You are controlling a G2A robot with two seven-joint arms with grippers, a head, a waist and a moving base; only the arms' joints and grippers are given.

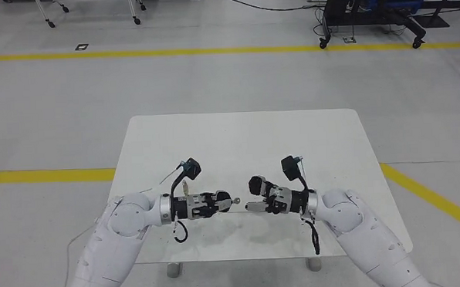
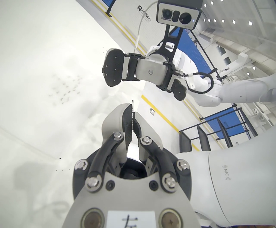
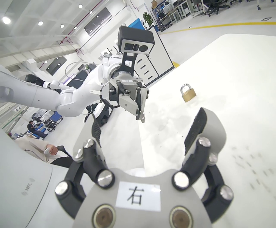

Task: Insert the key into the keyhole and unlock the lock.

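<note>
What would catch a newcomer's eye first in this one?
A brass padlock sits on the white table. Above the table, the left gripper pinches a small metal key, and the right gripper faces it, open and empty.

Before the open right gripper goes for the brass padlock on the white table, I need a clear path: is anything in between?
Nothing visible does: bare white table lies between the right gripper and the brass padlock. The left gripper, shut on the silver key, hangs aside.
</note>
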